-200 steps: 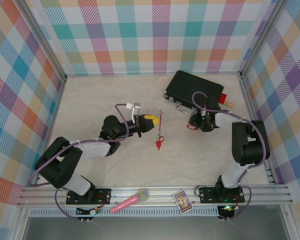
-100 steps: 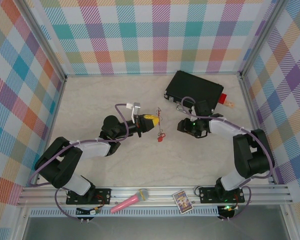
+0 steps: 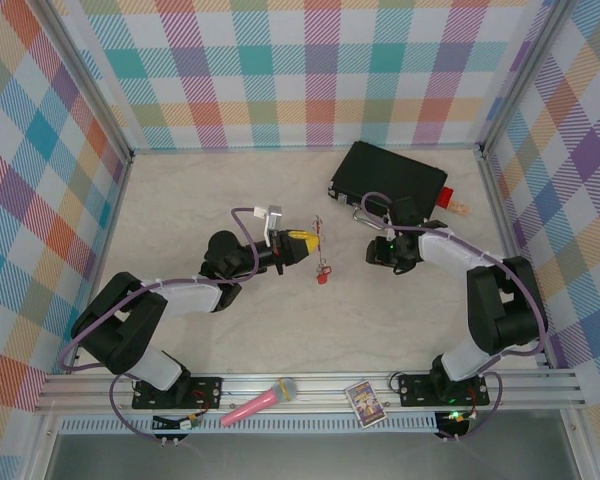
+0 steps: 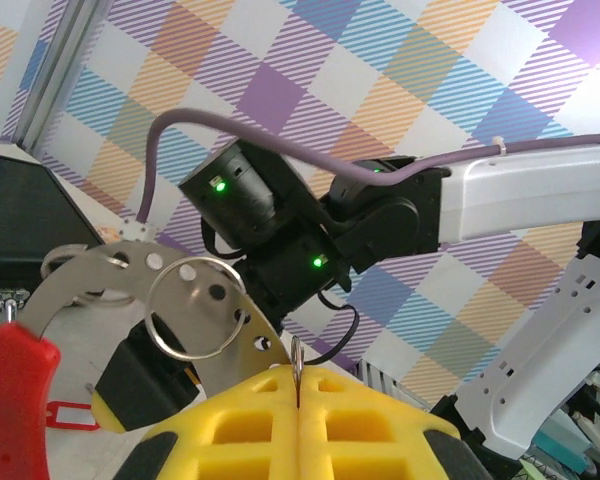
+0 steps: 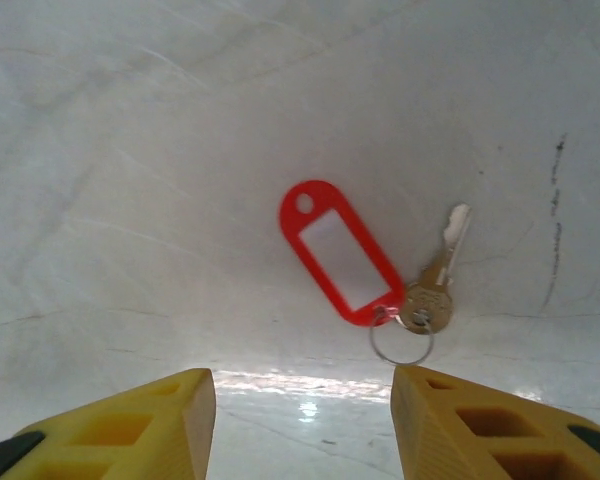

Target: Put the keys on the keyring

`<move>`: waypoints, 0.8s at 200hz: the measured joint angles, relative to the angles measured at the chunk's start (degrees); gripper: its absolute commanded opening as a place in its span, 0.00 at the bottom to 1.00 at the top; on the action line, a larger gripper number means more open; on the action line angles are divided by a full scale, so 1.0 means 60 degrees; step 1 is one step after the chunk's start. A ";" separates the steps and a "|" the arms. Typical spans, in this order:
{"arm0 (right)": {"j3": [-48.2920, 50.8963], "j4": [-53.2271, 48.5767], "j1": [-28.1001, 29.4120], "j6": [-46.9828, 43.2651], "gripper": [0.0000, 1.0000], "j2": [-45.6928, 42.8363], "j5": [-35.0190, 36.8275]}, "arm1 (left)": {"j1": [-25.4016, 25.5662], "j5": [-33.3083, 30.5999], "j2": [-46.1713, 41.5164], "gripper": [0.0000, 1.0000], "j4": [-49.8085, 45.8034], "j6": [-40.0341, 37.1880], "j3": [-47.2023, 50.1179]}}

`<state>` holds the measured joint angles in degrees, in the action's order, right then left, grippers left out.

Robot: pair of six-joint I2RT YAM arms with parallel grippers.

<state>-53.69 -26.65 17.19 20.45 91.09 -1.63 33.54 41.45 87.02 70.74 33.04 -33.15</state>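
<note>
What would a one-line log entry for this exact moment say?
left jaws: shut on keyring | right jaws: open, above red key tag | tag: flat on table, not yet gripped

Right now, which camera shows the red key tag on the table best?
Right wrist view: the red key tag lies flat, fully visible, metal key attached. From above, the right end effector hangs over that spot.

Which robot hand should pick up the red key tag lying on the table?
Right. The right hand is open, with the red key tag right in front of it on the table. The left hand is shut on the keyring, so it is busy.
</note>
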 measured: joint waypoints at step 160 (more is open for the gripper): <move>-0.0568 -0.0739 0.0634 -0.1282 0.33 0.0976 0.2543 | 0.0000 0.0007 0.0113 0.00 0.0066 0.0073 0.0000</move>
<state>-57.10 -31.09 20.99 12.75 96.95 13.63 33.54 41.50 87.70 71.13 33.47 -33.15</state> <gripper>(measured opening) 0.346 0.045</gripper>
